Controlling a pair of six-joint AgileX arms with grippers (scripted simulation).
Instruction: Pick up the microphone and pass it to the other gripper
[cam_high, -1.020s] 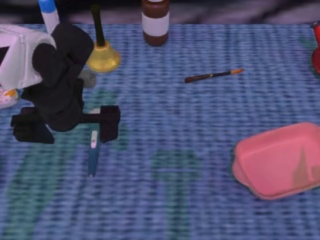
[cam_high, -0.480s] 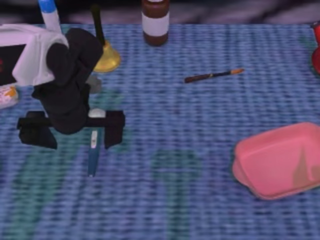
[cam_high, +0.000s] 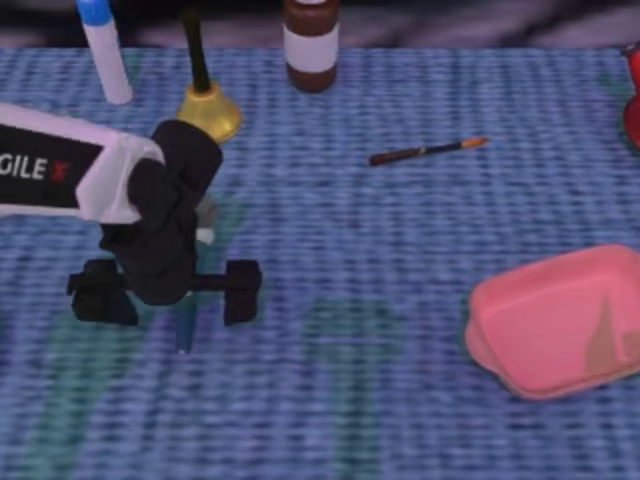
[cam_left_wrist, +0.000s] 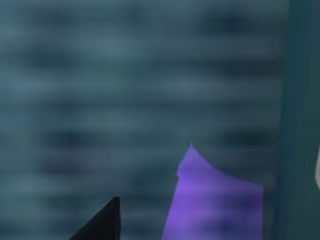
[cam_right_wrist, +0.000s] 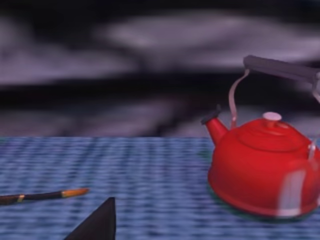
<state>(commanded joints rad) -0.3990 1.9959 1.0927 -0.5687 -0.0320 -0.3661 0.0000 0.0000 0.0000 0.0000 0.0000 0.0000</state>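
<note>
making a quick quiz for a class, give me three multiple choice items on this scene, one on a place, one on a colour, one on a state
1. Where is the left tool?
A. over the pink tray
B. over the microphone
C. beside the kettle

2. What colour is the kettle?
A. red
B. green
C. white

3. How does the paintbrush lie?
A. upright in a cup
B. held by a tool
C. flat on the cloth

Answers: 1 B, the top view shows its fingers spread either side of the teal microphone. 2 A, the right wrist view shows it red. 3 C, it rests alone on the blue cloth.
</note>
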